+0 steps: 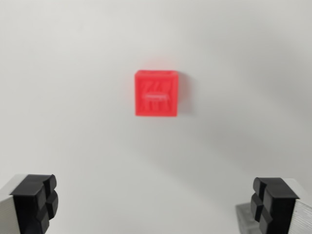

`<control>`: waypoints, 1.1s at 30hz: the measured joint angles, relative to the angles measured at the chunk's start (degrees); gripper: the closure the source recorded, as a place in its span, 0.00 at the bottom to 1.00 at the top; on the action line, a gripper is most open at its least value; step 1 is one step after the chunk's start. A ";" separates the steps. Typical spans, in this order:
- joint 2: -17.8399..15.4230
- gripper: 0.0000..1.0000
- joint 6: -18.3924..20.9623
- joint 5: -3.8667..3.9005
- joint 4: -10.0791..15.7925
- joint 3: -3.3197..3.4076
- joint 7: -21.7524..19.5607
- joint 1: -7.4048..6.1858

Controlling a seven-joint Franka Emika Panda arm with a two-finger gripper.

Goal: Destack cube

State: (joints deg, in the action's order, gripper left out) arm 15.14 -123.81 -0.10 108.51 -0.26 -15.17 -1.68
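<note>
- Near the middle of the wrist view, slightly toward the far side, a red cube (156,93) sits on the white desk (73,97), its face showing raised markings too blurred to read.
- Spread wide, the end effector (156,204) holds nothing; its black fingertips (35,201) sit at the near corners, well apart from the cube.

Red plastic cube (156,94) seen from above, a little above the middle of the wrist view.

Its top face is square and slightly blurred, with faint raised ridges or markings too soft to read. A thin strip of one side shows along the cube's far edge. It sits squarely, edges level with the frame.
</note>
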 joint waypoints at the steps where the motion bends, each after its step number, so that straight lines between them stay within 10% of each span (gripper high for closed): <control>1: -0.24 0.00 0.47 0.00 -0.27 0.00 0.00 0.00; 33: -2.59 0.00 6.25 0.00 -3.61 0.00 0.04 0.00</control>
State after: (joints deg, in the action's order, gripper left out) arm 12.55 -117.56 -0.10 104.89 -0.26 -15.13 -1.68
